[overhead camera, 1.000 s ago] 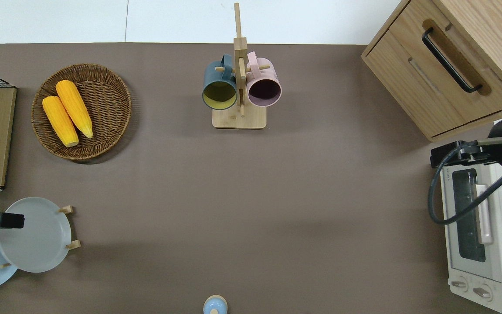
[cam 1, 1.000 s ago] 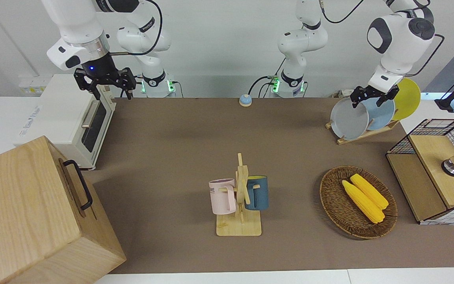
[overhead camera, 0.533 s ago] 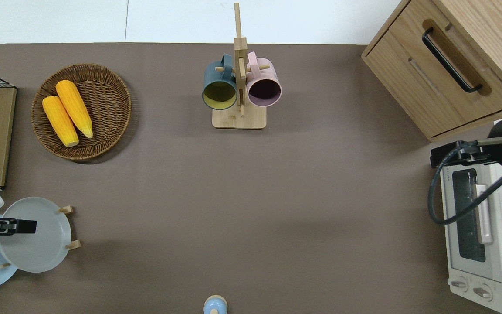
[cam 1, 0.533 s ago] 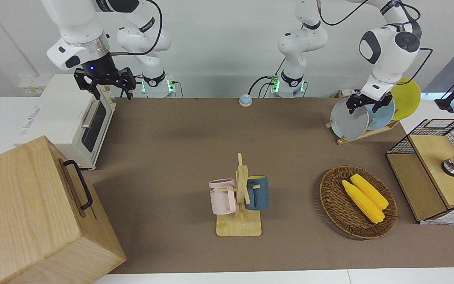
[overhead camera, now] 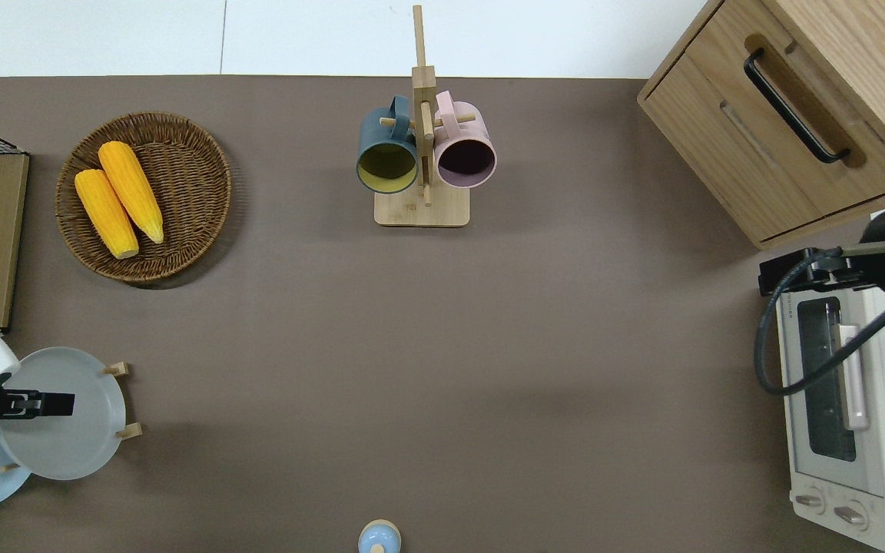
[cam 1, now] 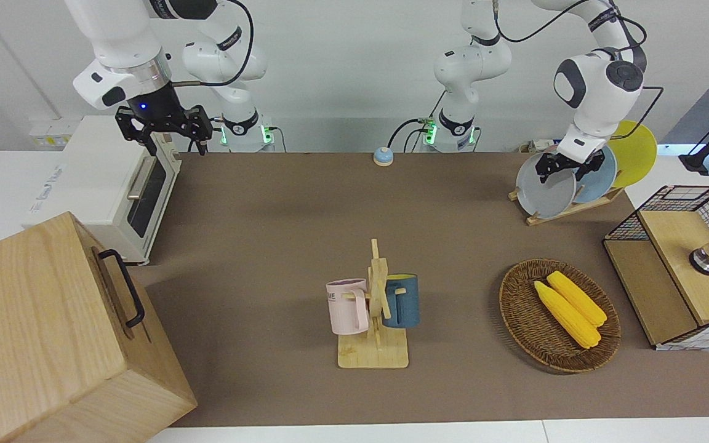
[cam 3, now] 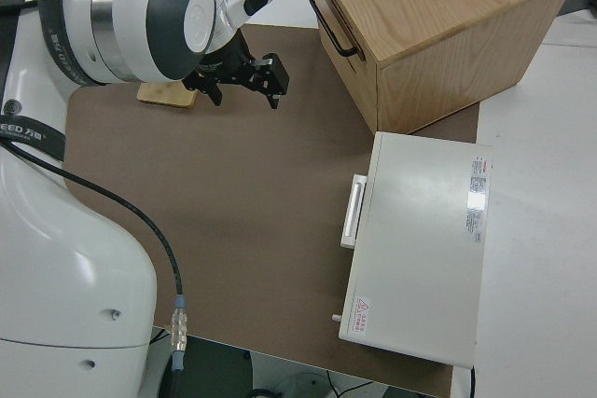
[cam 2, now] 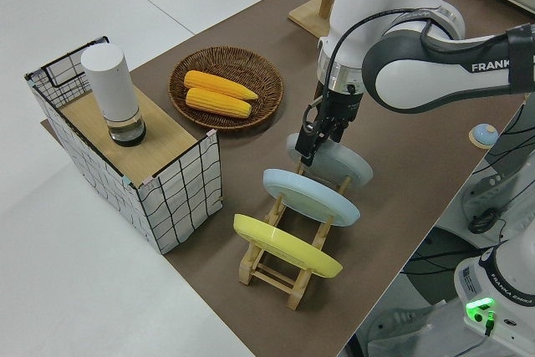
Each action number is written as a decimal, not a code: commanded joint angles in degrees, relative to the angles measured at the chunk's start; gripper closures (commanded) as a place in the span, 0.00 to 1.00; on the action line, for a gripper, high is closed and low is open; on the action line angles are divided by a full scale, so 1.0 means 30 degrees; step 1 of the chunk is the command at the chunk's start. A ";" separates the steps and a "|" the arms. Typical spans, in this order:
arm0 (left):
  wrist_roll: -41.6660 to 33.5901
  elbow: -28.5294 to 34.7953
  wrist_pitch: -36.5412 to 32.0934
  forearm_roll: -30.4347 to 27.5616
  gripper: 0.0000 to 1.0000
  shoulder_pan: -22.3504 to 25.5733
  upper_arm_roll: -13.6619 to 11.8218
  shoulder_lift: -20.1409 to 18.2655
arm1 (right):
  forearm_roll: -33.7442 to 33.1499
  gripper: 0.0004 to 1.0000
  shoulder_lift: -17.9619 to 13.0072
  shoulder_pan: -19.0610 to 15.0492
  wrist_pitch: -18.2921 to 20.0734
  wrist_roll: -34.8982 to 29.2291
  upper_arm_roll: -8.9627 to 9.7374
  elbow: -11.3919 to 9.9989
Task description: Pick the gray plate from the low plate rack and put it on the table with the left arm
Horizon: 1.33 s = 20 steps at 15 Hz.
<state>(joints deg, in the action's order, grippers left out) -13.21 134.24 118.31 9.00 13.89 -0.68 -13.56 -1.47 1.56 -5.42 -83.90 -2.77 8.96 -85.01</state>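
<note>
The gray plate (cam 1: 545,192) (overhead camera: 66,442) (cam 2: 355,166) leans in the slot of the low plate rack (cam 1: 567,212) (cam 2: 276,267) that is farthest from the robots, at the left arm's end of the table (cam 1: 280,234). My left gripper (cam 1: 564,167) (overhead camera: 44,402) (cam 2: 310,141) is open at the plate's upper rim, one finger on each side of it, and the plate rests in the rack. The right arm is parked with its gripper (cam 1: 167,136) (cam 3: 247,86) open.
A light blue plate (cam 1: 599,177) and a yellow plate (cam 1: 637,154) stand in the same rack, nearer to the robots. A wicker basket (cam 1: 517,320) of corn, a wire-sided box (cam 1: 680,264), a mug stand (cam 1: 376,307), a toaster oven (cam 1: 108,184) and a wooden cabinet (cam 1: 40,332) also stand on the table.
My left gripper has come down almost straight to the gray plate's upper rim. The plates and the right arm have not moved.
</note>
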 commanded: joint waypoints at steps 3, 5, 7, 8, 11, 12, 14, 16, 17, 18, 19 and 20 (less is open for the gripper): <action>-0.0195 0.0692 0.0464 0.0281 0.50 0.0205 0.0108 -0.0695 | 0.0051 0.02 0.0007 0.0138 0.0018 -0.0074 -0.0114 0.0123; -0.0195 0.0692 0.0464 0.0281 0.76 0.0205 0.0108 -0.0695 | 0.0051 0.02 0.0007 0.0138 0.0047 -0.0074 -0.0114 0.0123; -0.0195 0.0692 0.0493 0.0281 0.94 0.0205 0.0108 -0.0695 | 0.0051 0.02 0.0007 0.0138 0.0047 -0.0074 -0.0114 0.0123; -0.0195 0.0692 0.0465 0.0281 1.00 0.0205 0.0108 -0.0695 | 0.0051 0.02 0.0007 0.0138 0.0018 -0.0074 -0.0114 0.0123; -0.0195 0.0692 0.0464 0.0281 1.00 0.0176 0.0108 -0.0695 | 0.0051 0.02 0.0007 0.0138 0.0018 -0.0074 -0.0114 0.0123; -0.0195 0.0692 0.0464 0.0281 1.00 0.0176 0.0108 -0.0695 | 0.0051 0.02 0.0036 0.0138 0.0018 -0.0074 -0.0114 0.0123; -0.0195 0.0634 0.0377 0.0281 1.00 0.0176 0.0108 -0.0695 | 0.0051 0.02 0.0007 0.0138 0.0018 -0.0045 -0.0114 0.0123; -0.0195 0.0459 0.0201 0.0281 1.00 0.0176 0.0108 -0.0724 | 0.0051 0.02 0.0007 0.0138 0.0018 -0.0074 -0.0114 0.0123; -0.0195 0.0371 0.0085 0.0281 1.00 0.0147 0.0108 -0.0811 | 0.0051 0.02 0.0007 0.0138 0.0018 -0.0045 -0.0114 0.0123; -0.0195 0.0196 -0.0032 0.0281 1.00 0.0146 0.0137 -0.0928 | 0.0051 0.02 0.0007 0.0138 0.0047 -0.0074 -0.0114 0.0123; -0.0195 -0.0009 -0.0266 0.0281 1.00 0.0146 0.0138 -0.0929 | 0.0051 0.02 0.0007 0.0138 0.0047 -0.0074 -0.0114 0.0123; -0.0195 -0.0330 -0.0616 0.0281 1.00 0.0088 0.0167 -0.0929 | 0.0051 0.02 0.0007 0.0138 0.0047 -0.0074 -0.0114 0.0123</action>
<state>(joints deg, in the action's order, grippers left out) -13.05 134.35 118.30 8.97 13.88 -0.35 -14.70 -1.47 1.56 -5.42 -83.90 -2.77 8.96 -85.01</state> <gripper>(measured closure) 0.934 0.013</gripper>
